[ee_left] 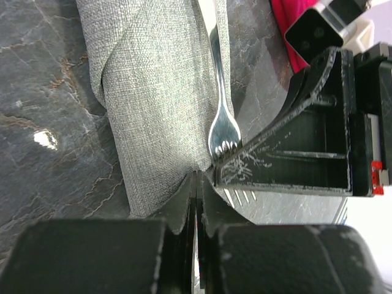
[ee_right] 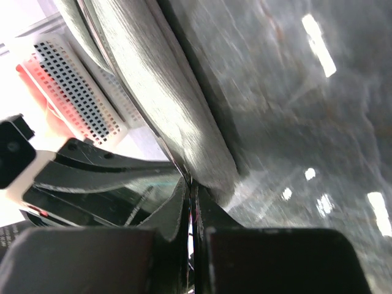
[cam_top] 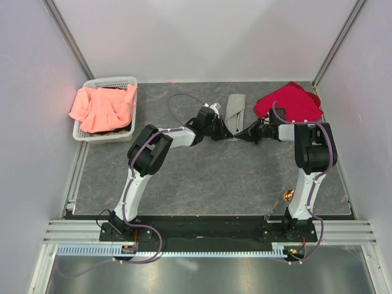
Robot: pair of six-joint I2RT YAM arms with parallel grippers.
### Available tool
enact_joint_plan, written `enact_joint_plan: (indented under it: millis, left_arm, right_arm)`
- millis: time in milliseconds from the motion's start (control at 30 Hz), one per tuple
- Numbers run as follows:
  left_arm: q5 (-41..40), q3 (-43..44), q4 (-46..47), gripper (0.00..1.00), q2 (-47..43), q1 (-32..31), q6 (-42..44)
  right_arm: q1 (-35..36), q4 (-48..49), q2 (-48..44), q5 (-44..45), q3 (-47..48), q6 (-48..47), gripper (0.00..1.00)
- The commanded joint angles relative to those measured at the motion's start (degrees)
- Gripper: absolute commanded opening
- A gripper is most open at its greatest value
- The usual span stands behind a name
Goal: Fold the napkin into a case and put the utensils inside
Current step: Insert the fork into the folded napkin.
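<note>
Left end effector (ee_left: 195, 180): nearest the lens at bottom centre of the left wrist view, fingers clenched together on the near edge of the case.
Case (ee_left: 159, 92): grey-green cloth folded into a narrow flat packet, lying on the worktop at upper centre of the top view, just beyond the tips of both arms.
Fork (ee_left: 222, 131): silvery, lying lengthwise along the right side of the case. Its tines sit at the cloth's near edge and its handle runs off the top of the left wrist view. Whether any of it is tucked under a fold cannot be told.
Right end effector (ee_right: 190, 187): fingers pressed shut at the case's near end, just beside the fork tines. Whether they pinch cloth or metal cannot be told.
Red cloth (cam_top: 288, 103): crumpled, upper right of the top view, just right of the case.
Basket (cam_top: 113, 80): white, upper left, holding a salmon-orange cloth (cam_top: 101, 107).
Worktop (cam_top: 202, 177): dark, stone-patterned.
</note>
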Motion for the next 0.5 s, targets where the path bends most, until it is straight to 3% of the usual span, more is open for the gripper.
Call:
enact_joint_plan:
  millis: [0, 467]
  left_arm:
    - [-0.26, -0.10, -0.49, 0.02, 1.68, -0.87, 1.19]
    - [0.18, -0.10, -0.49, 0.02, 1.77, -0.87, 0.84]
  right_arm:
    - [0.11, 2.02, 2.03, 0.14, 3.79, 0.90, 0.00]
    - [0.11, 2.72, 6.78, 2.07, 9.86, 0.90, 0.00]
